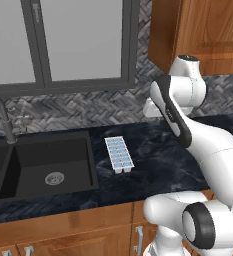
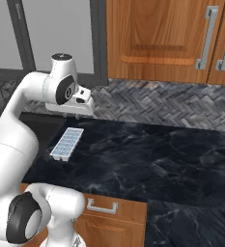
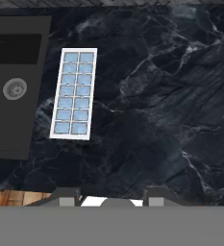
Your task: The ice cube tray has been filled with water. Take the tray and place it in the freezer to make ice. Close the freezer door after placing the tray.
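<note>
- Hand (image 2: 69,114) hangs high above the dark marble bench (image 2: 157,154), near the herringbone-tiled back wall, with its fingers spread apart and nothing between them; its two dark fingertips (image 3: 65,196) rise at the bottom of the hand view.
- Well below the hand, the ice cube tray (image 1: 119,155) lies flat on the bench, apart from the hand and untouched.
- Its two rows of square cells hold pale blue water (image 3: 75,91).
- The tray's long side runs away from the bench's front edge toward the wall, with a slight slant.
- Just beside the tray, on its left in the left base view, sits a black sink (image 1: 43,165) sunk into the bench, with a round metal drain (image 1: 54,178) in its basin.
- A dark faucet (image 1: 5,122) stands at the sink's far left corner.
- Behind the sink is a grey-framed window (image 1: 63,45).
- Wooden wall cabinets (image 2: 172,38) with metal bar handles hang above the bench to the right of the window.
- Wooden drawers (image 2: 109,217) sit under the bench's front edge.
</note>
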### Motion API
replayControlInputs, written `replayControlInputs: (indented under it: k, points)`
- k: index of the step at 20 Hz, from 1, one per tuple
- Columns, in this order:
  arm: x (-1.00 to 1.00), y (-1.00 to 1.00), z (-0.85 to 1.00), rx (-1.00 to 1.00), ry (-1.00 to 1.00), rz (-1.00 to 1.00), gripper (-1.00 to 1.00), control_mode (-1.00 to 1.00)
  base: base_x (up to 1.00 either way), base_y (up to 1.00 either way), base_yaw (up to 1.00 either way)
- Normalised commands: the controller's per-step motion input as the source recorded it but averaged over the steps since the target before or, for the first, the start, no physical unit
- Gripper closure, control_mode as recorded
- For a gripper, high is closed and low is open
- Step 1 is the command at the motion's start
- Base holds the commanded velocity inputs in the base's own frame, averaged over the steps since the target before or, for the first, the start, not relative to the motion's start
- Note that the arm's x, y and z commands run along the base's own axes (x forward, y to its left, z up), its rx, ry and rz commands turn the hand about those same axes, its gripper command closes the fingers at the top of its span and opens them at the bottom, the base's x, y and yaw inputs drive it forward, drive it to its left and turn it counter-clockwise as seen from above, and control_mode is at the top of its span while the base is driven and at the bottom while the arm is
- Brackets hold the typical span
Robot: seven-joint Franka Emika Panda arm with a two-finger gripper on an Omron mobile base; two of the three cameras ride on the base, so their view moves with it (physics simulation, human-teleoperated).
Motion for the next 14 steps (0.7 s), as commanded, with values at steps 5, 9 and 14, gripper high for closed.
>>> replayControlInputs:
  k: [5, 9, 14]
  points:
    - [-0.01, 0.09, -0.1, 0.0, -0.02, -0.04, -1.0, -1.0, 0.0, 0.0, 0.0]
    - [-0.1, 0.07, -0.4, 0.0, -0.1, -0.06, -1.0, -1.0, 0.0, 0.0, 0.0]
    - [-0.04, 0.24, -0.6, 0.0, -0.11, -0.03, -1.0, -1.0, 0.0, 0.0, 0.0]
